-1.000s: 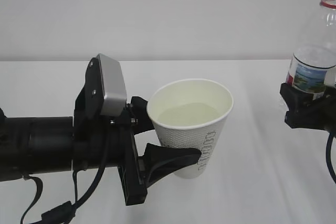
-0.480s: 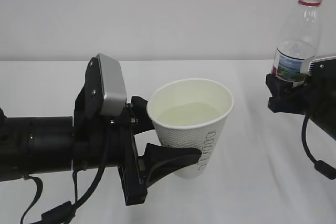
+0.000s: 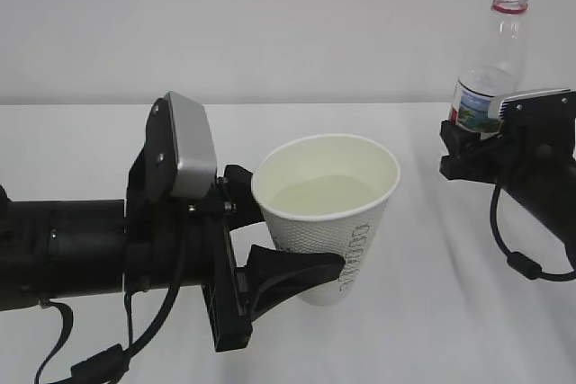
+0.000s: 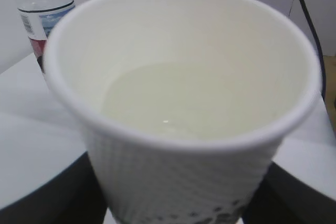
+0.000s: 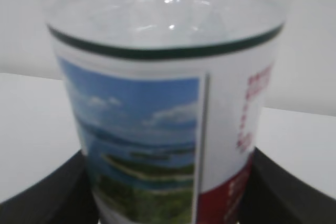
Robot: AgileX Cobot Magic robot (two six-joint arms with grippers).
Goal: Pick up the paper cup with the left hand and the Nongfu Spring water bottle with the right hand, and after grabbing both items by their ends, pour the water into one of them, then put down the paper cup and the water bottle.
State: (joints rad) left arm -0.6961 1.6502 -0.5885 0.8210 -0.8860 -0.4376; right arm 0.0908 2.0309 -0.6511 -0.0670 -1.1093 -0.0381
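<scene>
The left hand (image 3: 270, 249) holds the paper cup (image 3: 328, 222) upright over the near middle of the white table (image 3: 432, 312), its black fingers closed around the dimpled wall (one in front, one behind). Water (image 3: 322, 195) lies in the cup, partway up the cream interior. Well apart to the right, near the table's right edge, the right hand (image 3: 463, 155) clamps the Nongfu Spring water bottle (image 3: 490, 69) at its labelled lower body, the bottle upright, uncapped, red neck ring uppermost.

With water in the cup and the bottle standing straight, the pour looks done; the step in hand appears to be setting both items down. That calls for lowering each level until its base meets the table, then releasing, the open cup being the one that could slop.

The left wrist view looks straight into the cup and shows the water's surface; the right wrist view shows the bottle's landscape label and a water line above it, which the exterior view leaves unclear.
</scene>
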